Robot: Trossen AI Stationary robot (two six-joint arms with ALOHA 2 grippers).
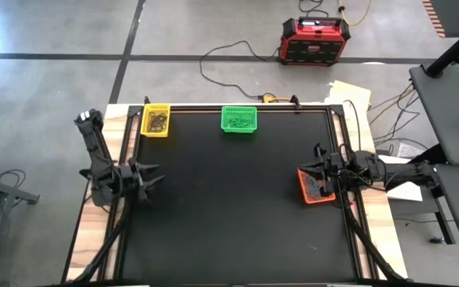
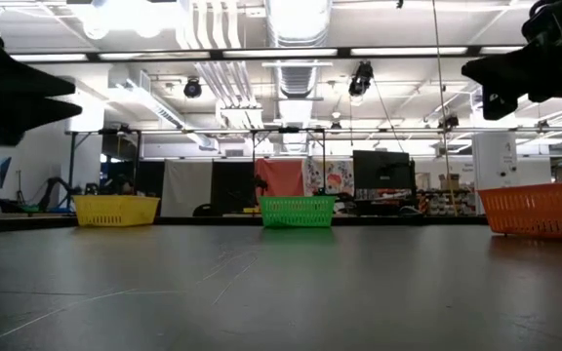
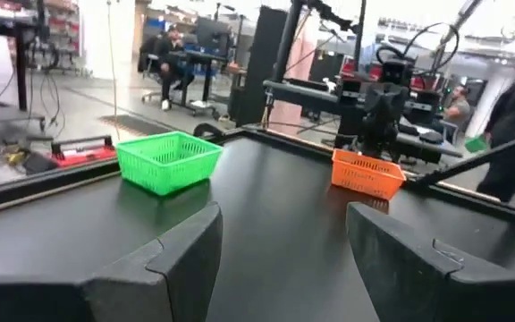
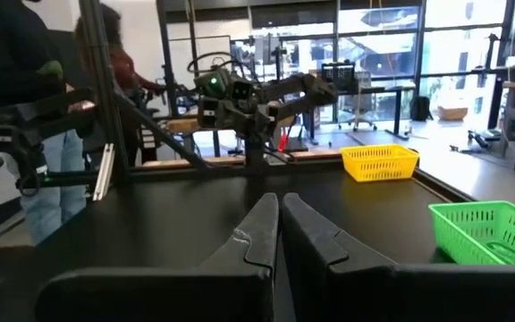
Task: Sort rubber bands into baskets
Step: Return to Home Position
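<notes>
Three mesh baskets stand on the black table: yellow at the far left, green at the far middle, orange at the right edge. Small dark rubber bands lie inside the yellow basket, and more show in the green and orange ones. My left gripper stands open at the table's left edge, level, facing the green and orange baskets. My right gripper is shut and empty, level, above the orange basket at the right edge.
A red and black box with cables sits on the floor beyond the far edge. A person stands beside the table past my right gripper. Bare black table lies between the two arms.
</notes>
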